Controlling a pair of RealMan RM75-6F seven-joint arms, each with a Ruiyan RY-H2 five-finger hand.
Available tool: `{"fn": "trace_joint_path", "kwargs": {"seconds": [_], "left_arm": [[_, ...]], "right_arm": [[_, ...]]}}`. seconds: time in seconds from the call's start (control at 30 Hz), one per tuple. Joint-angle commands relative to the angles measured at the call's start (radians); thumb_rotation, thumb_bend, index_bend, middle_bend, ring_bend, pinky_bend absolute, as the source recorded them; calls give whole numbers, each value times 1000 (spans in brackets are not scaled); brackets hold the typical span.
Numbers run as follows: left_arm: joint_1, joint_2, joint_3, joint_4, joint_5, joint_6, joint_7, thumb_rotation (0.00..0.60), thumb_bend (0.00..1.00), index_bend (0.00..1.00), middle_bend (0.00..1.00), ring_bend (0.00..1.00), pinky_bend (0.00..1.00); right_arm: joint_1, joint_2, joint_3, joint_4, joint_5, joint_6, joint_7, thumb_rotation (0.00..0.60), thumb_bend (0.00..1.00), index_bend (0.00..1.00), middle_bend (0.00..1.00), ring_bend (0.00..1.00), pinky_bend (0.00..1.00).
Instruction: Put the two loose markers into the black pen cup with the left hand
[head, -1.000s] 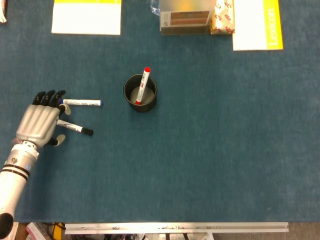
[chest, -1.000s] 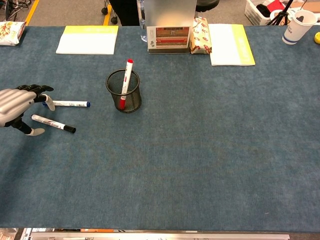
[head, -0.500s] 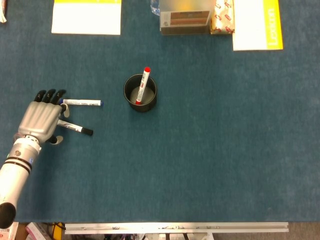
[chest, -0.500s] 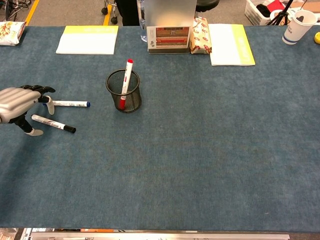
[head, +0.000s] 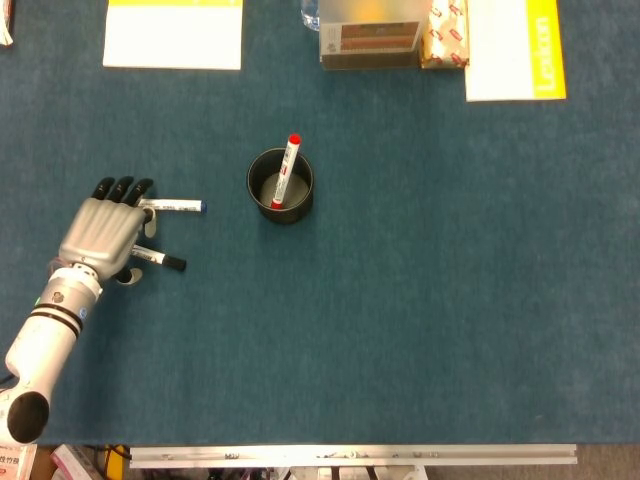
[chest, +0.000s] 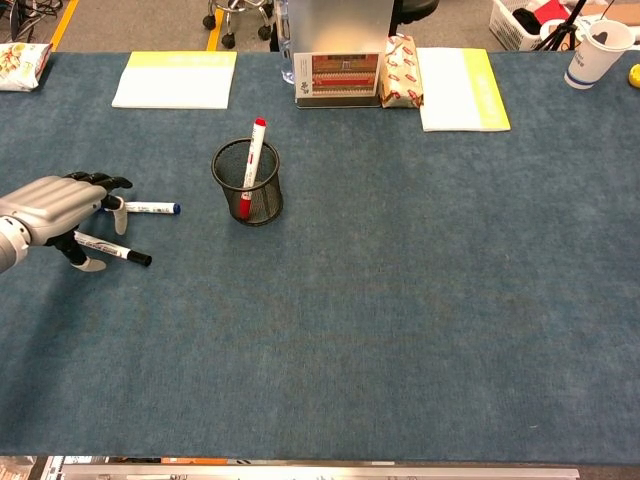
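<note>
Blue felt covers the table (chest: 420, 300), and everything below is placed from the black pen cup (chest: 247, 182) near its middle. Behind the cup, along the far edge, lie a yellow-edged pad (chest: 175, 79) and a card stand (chest: 339, 74). Left of the cup, the left hand (head: 105, 230) hovers palm-down with its fingers slightly spread, pinching nothing, covering the near ends of both loose pens. Beside the cup lies the blue-capped marker (head: 178, 206), with the black-capped marker (head: 160, 260) just nearer. Inside the cup a red marker (chest: 251, 165) leans.
</note>
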Motion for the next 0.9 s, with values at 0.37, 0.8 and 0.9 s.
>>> {"fn": "trace_joint_path", "kwargs": {"seconds": [0.37, 0.8, 0.9], "left_arm": [[-12, -5, 12, 6, -13, 6, -7, 600, 228, 468, 52, 16, 68], [-28, -11, 25, 11, -42, 2, 12, 600, 270, 501, 53, 16, 68], [-32, -14, 29, 13, -53, 0, 20, 600, 271, 502, 53, 16, 68]], "right_arm": [[1, -1, 0, 1, 4, -4, -4, 600, 116, 476, 392, 418, 438], [1, 0, 0, -1, 2, -1, -4, 600, 116, 477, 392, 418, 438], [1, 0, 0, 0, 3, -2, -4, 600, 116, 476, 392, 418, 438]]}}
